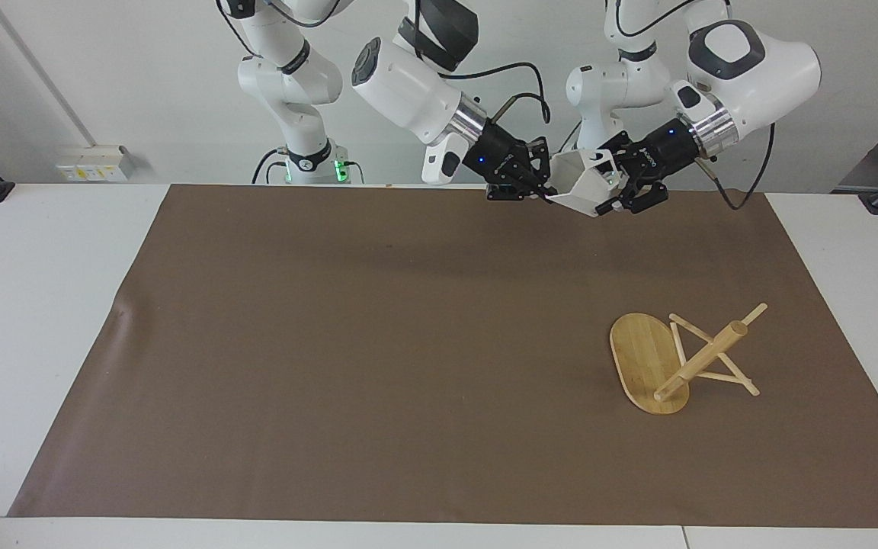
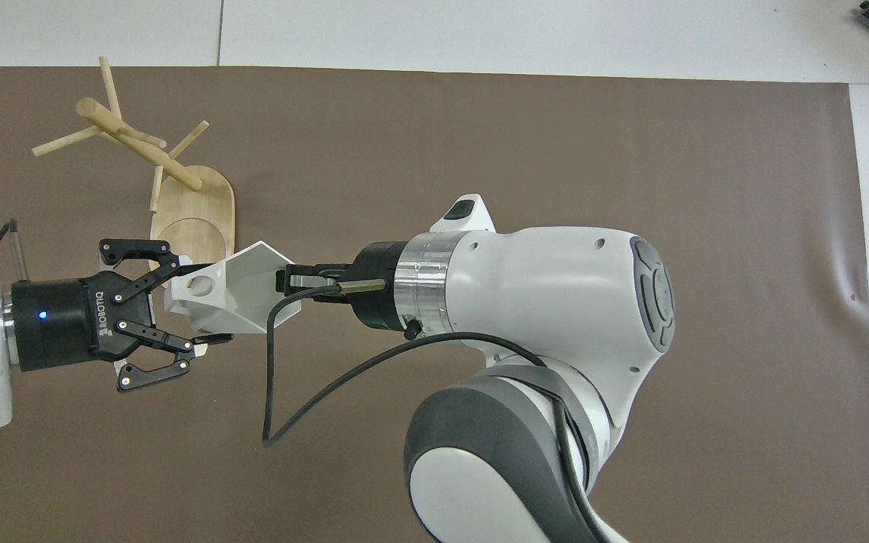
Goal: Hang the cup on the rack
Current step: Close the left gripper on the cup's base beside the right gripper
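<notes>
**Cup held in the air between both grippers; rack upright**

You have the cup (image 1: 581, 181) held up in the air over the middle of the brown mat's depth, toward the left arm's end of the tabletop (image 1: 50, 320). Your right gripper (image 1: 539, 183) is clamped on the cup's rim, with the mouth of the cup turned sideways and upward.

Your left gripper (image 1: 613, 192) is at the cup's handle end. Its fingers sit on either side of the pierced handle (image 2: 194, 286), partly closed around it. Whether they press on the cup cannot be told from either view.

The rack (image 1: 679, 360) is on the mat, farther from the robots than the cup and toward the left arm's end. It is upright: the oval base (image 1: 643, 358) lies flat on the mat, and the post (image 1: 702, 360) stands up from it, with its thin pegs sticking out. No peg carries the cup.
</notes>
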You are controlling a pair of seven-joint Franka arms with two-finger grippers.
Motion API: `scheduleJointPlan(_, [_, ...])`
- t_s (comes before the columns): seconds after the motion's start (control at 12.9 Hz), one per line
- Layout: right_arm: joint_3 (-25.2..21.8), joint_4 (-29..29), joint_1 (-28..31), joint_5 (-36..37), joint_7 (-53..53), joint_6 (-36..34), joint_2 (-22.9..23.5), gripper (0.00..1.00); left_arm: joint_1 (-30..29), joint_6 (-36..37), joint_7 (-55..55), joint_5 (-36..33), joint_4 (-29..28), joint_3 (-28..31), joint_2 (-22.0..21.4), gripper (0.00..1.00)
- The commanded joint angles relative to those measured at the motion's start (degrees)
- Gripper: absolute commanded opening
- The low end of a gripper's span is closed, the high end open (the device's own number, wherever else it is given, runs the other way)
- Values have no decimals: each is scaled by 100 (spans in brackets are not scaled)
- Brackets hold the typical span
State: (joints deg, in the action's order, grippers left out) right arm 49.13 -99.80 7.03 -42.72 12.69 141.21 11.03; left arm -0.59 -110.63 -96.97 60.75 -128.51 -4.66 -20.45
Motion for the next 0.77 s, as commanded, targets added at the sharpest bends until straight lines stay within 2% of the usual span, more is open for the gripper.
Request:
scheduleJointPlan(0.0, [88, -4, 44, 89, 182, 3, -13, 0, 6, -73, 108, 69, -60, 18, -56, 0])
scheduleJointPlan(0.31, [80, -30, 44, 89, 173, -14, -13, 0, -12, -64, 170, 69, -52, 27, -47, 0])
scheduleJointPlan(0.39, [80, -30, 52, 89, 173, -14, -13, 5, -12, -64, 170, 69, -52, 27, -47, 0])
scheduleJointPlan(0.54, [80, -39, 52, 106, 147, -14, -13, 18, -12, -73, 187, 69, -52, 27, -47, 0])
scheduleJointPlan(0.7, [80, -39, 61, 106, 138, -14, -13, 46, -20, -73, 222, 69, -43, 27, -47, 0])
